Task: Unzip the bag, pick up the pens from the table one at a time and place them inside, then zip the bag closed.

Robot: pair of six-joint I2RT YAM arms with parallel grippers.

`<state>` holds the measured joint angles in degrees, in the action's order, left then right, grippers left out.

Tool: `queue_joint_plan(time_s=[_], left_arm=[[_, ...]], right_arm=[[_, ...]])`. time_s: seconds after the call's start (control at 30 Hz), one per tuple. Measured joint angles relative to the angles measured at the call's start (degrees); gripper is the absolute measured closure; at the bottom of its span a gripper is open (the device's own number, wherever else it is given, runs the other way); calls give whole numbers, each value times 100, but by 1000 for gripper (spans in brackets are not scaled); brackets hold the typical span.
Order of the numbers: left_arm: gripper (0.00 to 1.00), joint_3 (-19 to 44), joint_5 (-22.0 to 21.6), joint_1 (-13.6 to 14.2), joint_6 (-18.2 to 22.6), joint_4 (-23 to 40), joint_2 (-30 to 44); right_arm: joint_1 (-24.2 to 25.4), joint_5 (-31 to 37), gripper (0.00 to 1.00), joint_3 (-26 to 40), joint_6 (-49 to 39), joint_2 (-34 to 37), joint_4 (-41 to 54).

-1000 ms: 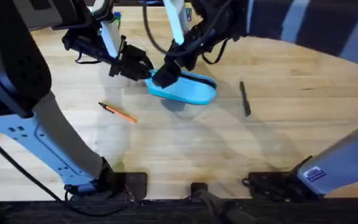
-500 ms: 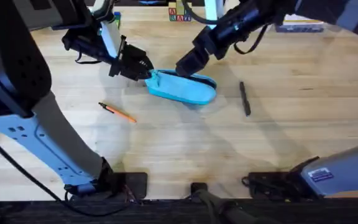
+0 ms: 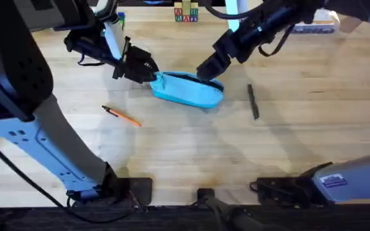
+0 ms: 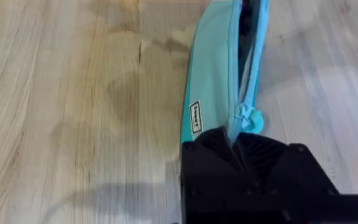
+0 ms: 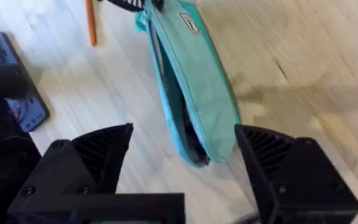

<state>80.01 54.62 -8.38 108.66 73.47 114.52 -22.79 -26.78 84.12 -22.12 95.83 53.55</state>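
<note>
Fingers of the left gripper (image 3: pixel 150 72) are clamped on the near end of the bag (image 3: pixel 188 90), pinning the fabric right by the zipper's stop; the left wrist view shows the black fingers closed over that end of the bag (image 4: pixel 215 93), with the zipper line running away from them and parted farther along. The right gripper (image 3: pixel 205 69) hangs over the bag's other end with its two fingers spread wide and nothing between them; in the right wrist view the bag (image 5: pixel 188 74) lies between and beyond those fingers, its mouth gaping and the dark inside showing.

The bag sits in the middle of the table (image 3: pixel 191 147), lying flat. The unzipping looks done, or nearly so, since the opening runs most of the bag's length. Neither pen is inside yet: the orange pen (image 3: pixel 121 115) lies on the wood off the bag's left-gripper side, and the black pen (image 3: pixel 253 101) lies near the right gripper's end. Both pens remain to be picked up and dropped in, one after the other, and then the zipper must be drawn shut.
</note>
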Motion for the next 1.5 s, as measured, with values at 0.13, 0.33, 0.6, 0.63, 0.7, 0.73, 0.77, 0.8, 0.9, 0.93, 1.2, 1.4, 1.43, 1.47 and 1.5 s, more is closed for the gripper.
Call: queue_joint_plan(time_s=[0.13, 0.33, 0.6, 0.63, 0.7, 0.73, 0.77, 0.8, 0.9, 0.93, 1.2, 1.4, 1.43, 1.47, 1.5], left_arm=[[934, 0, 1, 0, -3, -2, 0], [290, -2, -1, 13, 0, 17, 0], [8, -2, -1, 22, -17, 4, 0], [8, -2, -1, 22, -17, 4, 0], [8, 0, -1, 22, -17, 4, 0], [8, -2, -1, 22, -17, -11, 0], [8, -2, -1, 22, -17, -23, 0], [8, -2, -1, 22, -17, -25, 0], [6, -2, -2, 22, -17, -24, 0], [6, -2, -3, 22, -17, -22, 0], [5, 394, -52, 22, -17, 348, -4], [5, 781, -362, 20, -15, 843, -255], [5, 824, -389, 20, -17, 911, -327], [5, 864, -423, 20, -16, 985, -406], [5, 891, -459, 20, -16, 1037, -483]], right_arm=[[0, 235, 5, 0, -65, -104, 160], [0, 501, 5, 0, -89, -207, 349], [0, 603, 4, 0, -106, -208, 419], [0, 605, 4, 0, -106, -209, 437], [0, 612, 4, 0, -106, -208, 476], [0, 620, 4, 0, -106, -210, 519], [0, 620, 4, 0, -106, -209, 519], [0, 620, 4, 0, -106, -210, 519], [0, 620, 4, 0, -106, -210, 519], [0, 620, 4, 0, -106, -210, 519], [0, 620, 4, 0, -106, -356, 521], [0, 622, 4, 0, -106, -642, 523], [0, 620, 4, 0, -106, -667, 523], [0, 622, 4, 0, -106, -700, 523], [0, 620, 4, 0, -106, -723, 523]])
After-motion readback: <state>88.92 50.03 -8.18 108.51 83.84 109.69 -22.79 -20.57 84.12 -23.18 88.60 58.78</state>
